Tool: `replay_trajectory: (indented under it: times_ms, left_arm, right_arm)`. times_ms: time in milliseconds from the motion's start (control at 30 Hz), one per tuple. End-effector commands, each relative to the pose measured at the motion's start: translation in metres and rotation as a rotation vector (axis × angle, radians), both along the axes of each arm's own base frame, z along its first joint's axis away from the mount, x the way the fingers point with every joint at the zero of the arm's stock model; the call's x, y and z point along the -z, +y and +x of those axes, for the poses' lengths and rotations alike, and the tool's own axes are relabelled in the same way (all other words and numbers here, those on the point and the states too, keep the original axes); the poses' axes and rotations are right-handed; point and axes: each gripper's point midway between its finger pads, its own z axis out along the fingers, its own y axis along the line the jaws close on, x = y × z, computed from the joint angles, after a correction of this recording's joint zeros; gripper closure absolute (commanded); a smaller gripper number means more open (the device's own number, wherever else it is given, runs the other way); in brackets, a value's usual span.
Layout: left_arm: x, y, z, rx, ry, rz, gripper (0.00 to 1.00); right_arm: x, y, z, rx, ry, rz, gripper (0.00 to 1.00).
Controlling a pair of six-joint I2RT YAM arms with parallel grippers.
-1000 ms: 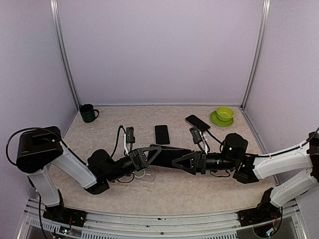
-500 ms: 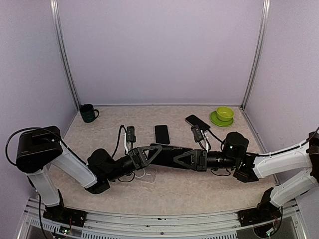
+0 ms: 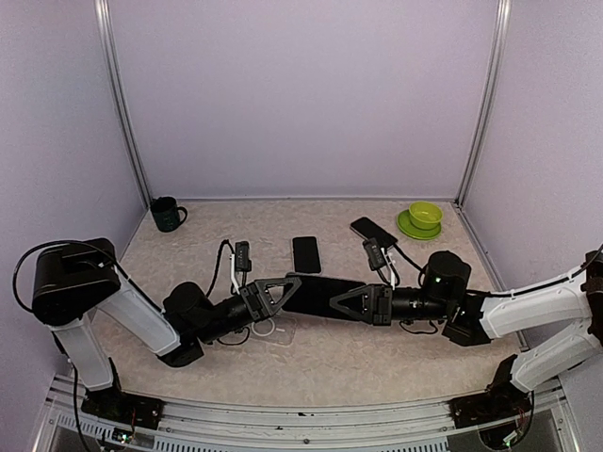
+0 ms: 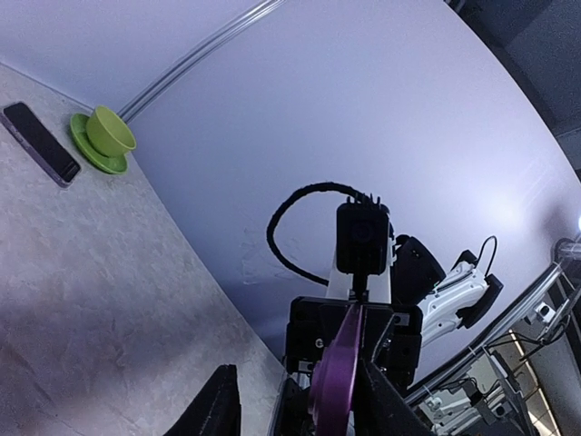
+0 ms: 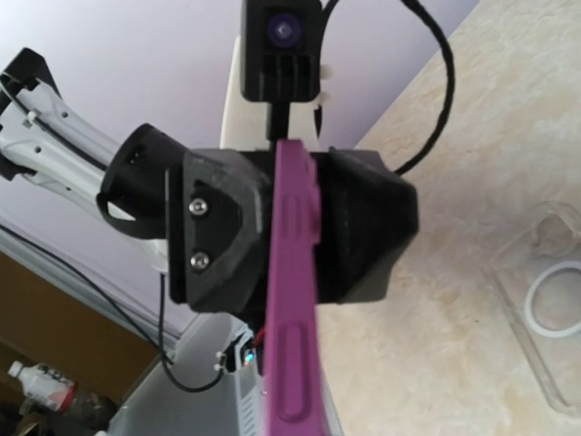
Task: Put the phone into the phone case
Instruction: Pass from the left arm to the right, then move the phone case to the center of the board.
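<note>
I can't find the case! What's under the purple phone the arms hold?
A clear phone case lies on the table below the purple phone. The left tool covers part of it.

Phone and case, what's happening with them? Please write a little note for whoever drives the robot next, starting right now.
The left end effector has its jaws apart around one end of the purple phone, with a gap on one side.
The right end effector is shut on the other end and holds the phone on edge, off the table.
The clear case lies on the table near the left end effector, empty.
Done: phone picked up.
Left: lower it and press it into the case.
</note>
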Motion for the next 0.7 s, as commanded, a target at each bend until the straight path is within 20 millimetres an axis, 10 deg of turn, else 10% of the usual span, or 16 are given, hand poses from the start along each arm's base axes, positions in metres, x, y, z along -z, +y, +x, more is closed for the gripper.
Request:
replay_trajectory:
  times_ms: [0,667]
  left_arm:
    - [-0.003,0.024,0.016,-0.104,-0.016,-0.001,0.55]
    - [0.056,0.108,0.062,-0.55,0.164,0.353,0.47]
  right_arm:
    - [-0.032,-0.009,0.001,0.033,-0.114,0.077,1.0]
    - [0.001,-0.016,0.033,0.201,-0.039,-0.109,1.0]
